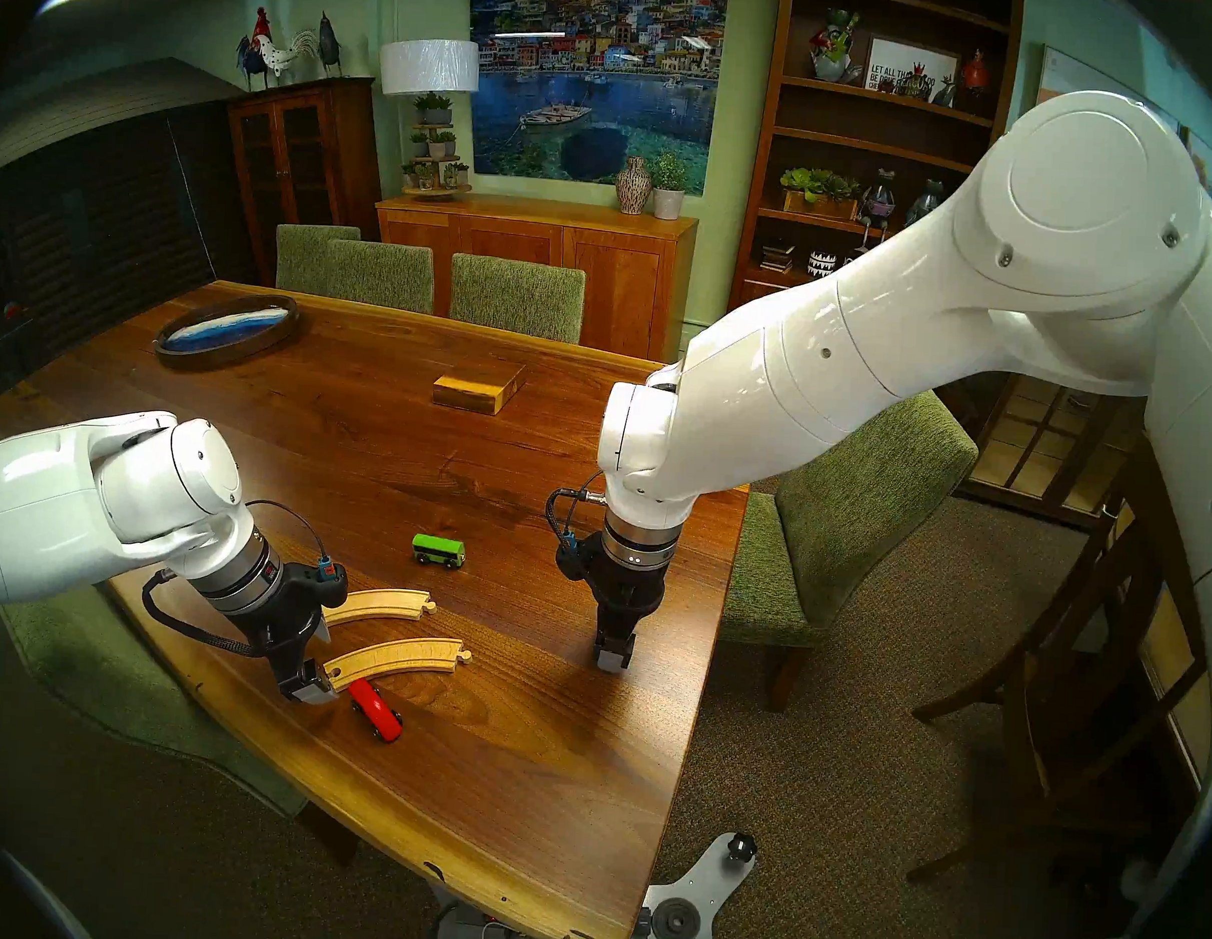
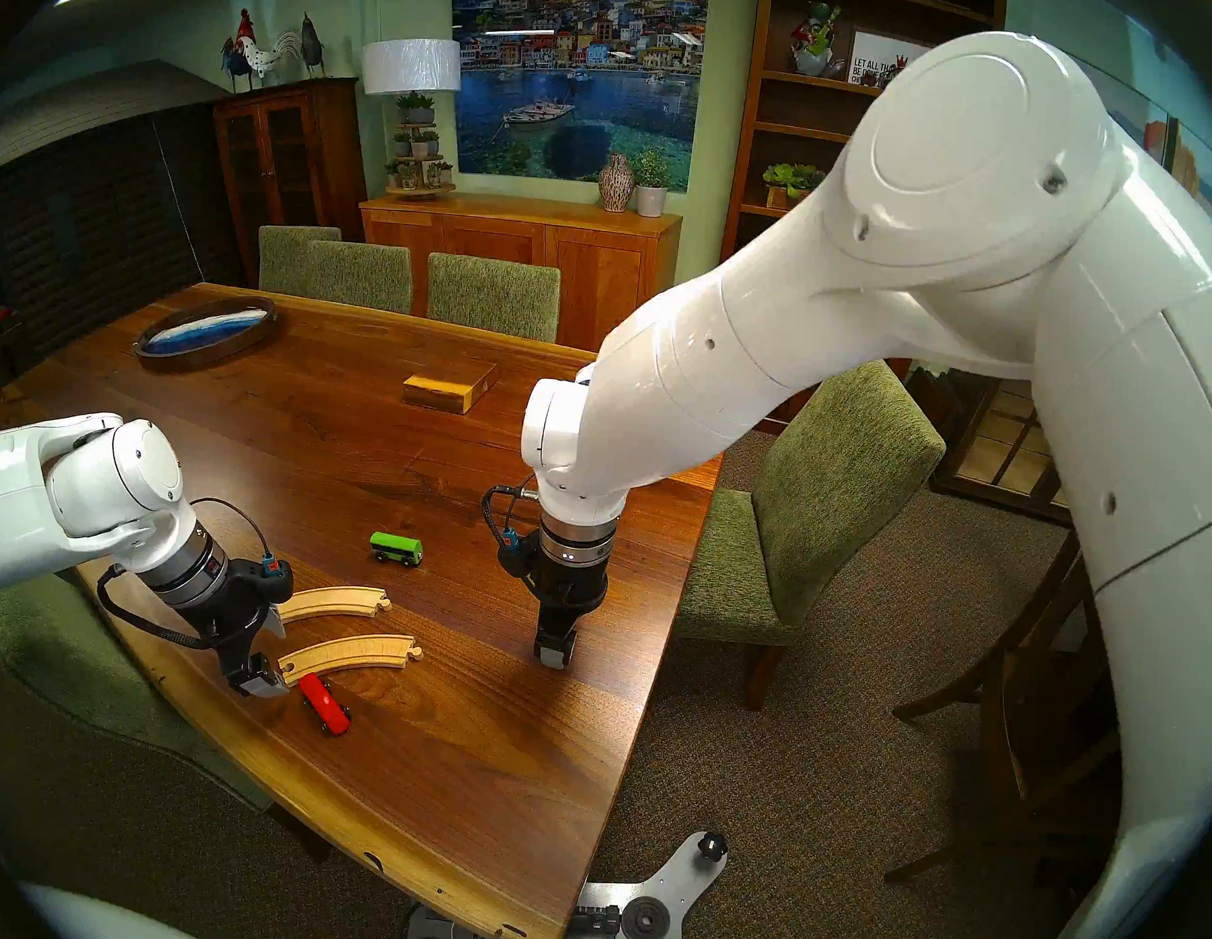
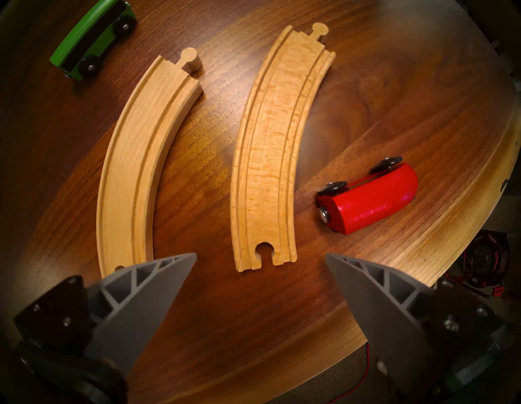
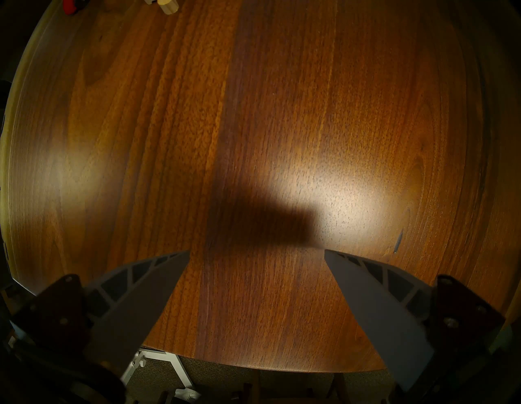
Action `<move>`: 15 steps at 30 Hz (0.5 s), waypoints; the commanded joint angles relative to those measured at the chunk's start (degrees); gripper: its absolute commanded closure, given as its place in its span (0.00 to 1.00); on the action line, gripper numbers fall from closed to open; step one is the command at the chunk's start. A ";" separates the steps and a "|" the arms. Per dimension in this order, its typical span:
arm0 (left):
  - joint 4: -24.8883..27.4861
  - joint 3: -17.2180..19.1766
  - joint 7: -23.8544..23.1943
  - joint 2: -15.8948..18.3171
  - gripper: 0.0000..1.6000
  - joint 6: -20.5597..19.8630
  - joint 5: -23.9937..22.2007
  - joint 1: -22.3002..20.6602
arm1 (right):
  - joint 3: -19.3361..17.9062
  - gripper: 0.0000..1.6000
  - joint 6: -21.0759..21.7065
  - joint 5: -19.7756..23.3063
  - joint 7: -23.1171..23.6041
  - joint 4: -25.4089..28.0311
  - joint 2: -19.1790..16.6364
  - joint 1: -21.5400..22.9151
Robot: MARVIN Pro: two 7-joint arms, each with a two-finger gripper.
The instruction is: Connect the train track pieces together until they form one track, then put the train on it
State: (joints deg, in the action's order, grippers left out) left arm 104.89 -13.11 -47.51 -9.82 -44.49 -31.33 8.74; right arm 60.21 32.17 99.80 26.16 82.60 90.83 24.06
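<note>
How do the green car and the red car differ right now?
The green car is boxy with dark windows and stands upright on its wheels beyond the track pieces; the red car is rounded, windowless, tipped on its side near the table edge. Both have black wheels, and neither is on a track piece.

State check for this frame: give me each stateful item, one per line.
Left gripper: open, empty, above the track pieces' socket ends.
Right gripper: open, empty, over bare table.
Far track piece: flat, unconnected.
Near track piece: flat, unconnected, apart from the other.
Green car: upright on its wheels, off track.
Red car: tipped on its side, off track.
</note>
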 commanded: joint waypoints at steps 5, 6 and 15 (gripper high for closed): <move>-1.07 0.79 1.33 -1.31 0.00 0.63 -1.10 -0.30 | -0.39 0.00 0.11 0.09 0.03 -0.26 -0.28 1.22; -1.26 0.75 1.51 -1.46 0.00 0.74 -1.18 -0.20 | -0.39 0.00 0.11 0.09 0.03 -0.26 -0.28 1.22; -2.60 0.20 2.61 -2.59 0.00 1.99 -1.68 0.65 | -0.41 0.00 0.12 0.08 0.03 -0.26 -0.29 1.22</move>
State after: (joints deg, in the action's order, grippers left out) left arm 102.64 -13.47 -45.15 -11.46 -43.11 -32.83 9.77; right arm 60.21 32.20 99.78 26.15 82.60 90.83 24.05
